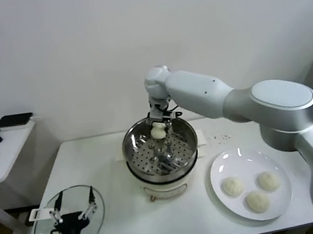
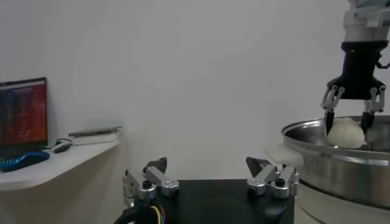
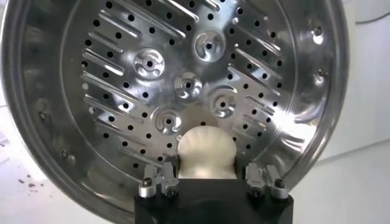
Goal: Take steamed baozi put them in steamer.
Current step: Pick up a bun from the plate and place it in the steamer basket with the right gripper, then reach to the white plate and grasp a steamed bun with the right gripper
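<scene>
The head view looks forward and down from above the near edge of the table (image 1: 119,219), taking in its whole top, the wall behind and a side desk (image 1: 1,156) off the table's left edge. The left wrist view sits low near the table's near-left corner, facing level across it toward the wall; it catches the steamer (image 2: 341,159) from the side, rim and outer wall. The right wrist view hangs close over the steamer (image 3: 183,91), looking straight down into its perforated floor. All three share the steamer and the baozi (image 1: 158,131) above it.
</scene>
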Motion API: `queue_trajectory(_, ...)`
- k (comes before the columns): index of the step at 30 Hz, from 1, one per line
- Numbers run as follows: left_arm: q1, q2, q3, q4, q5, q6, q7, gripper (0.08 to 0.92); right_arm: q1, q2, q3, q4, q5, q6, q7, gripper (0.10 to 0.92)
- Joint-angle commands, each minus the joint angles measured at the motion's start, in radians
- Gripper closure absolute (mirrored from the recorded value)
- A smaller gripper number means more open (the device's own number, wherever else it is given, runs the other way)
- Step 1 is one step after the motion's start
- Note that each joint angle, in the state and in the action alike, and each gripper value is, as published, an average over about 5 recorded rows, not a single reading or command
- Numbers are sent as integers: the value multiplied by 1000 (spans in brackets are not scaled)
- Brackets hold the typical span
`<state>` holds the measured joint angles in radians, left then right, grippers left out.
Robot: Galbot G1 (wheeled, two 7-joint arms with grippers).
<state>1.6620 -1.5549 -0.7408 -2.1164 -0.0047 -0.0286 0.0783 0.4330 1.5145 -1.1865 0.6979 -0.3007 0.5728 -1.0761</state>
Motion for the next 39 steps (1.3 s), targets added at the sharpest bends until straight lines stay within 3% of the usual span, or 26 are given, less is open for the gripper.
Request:
queue_trajectory(1,-1,0,1,1,1,0,0,177,-26,17,37,-43,-63,25,2,430)
queue_trajectory(8,-1,-1,1,3,1,-1,0,177,-34,34,55,-81,-79,44,6,404)
queue_trajectory(16,-1,-2,0,4,1,-1,-1,177,-31,31,61,-86,-52,65,-5,227)
queue_trajectory(20,0,-2,-1,1,0,0,-1,177,-20,8,63,-56,-18,74,-29,204)
queue_trajectory(27,5,1,-10,-20,-4,6,-2,177,196,-130,-127,198,323,17,-137,202)
queue_trajectory(32,7,-4,-5,-25,-1,6,-3,177,353,-270,-221,385,478,-70,-175,203)
queue_trajectory(39,15,-5,4,-27,5,3,-6,177,475,-533,-348,536,715,-398,-148,203)
